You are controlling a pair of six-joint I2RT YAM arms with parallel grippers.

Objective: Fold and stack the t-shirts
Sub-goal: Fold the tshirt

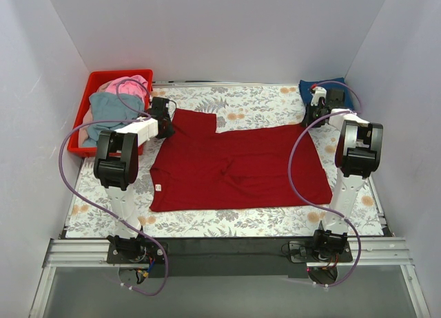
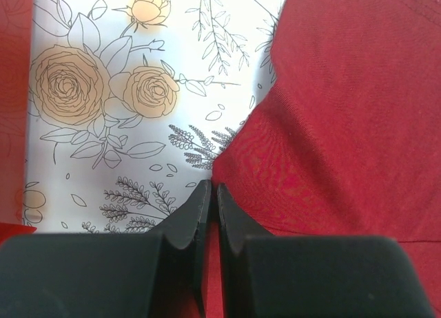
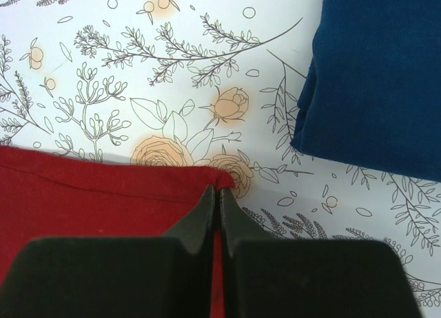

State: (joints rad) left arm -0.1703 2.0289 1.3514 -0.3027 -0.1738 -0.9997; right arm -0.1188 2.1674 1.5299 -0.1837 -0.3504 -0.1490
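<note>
A soft, finely knit dark red t-shirt lay spread nearly flat across the middle of the table, over a smooth white floral-print table cover with line-drawn leaves and pale orange roses. The shirt formed a broad rectangle with shallow creases through its centre, and one short sleeve jutted out at the far left.

The left gripper sat at that sleeve's edge. In the left wrist view its two matte black, wedge-shaped fingers were drawn together to a thin slit right where the shirt's curved edge met the cover, and red cloth showed in the slit.

The right gripper sat at the shirt's far right corner. Its fingers were likewise pressed close on the stitched hem corner of the red cloth, with red visible between them.

Just beyond it, on the cover, a folded navy blue t-shirt lay as a thick, rounded-edge pad in the table's far right corner, apart from the red one.

At the far left stood a rectangular red plastic basket, holding a crumpled grey-blue t-shirt and a rumpled pink t-shirt heaped above its rim.
</note>
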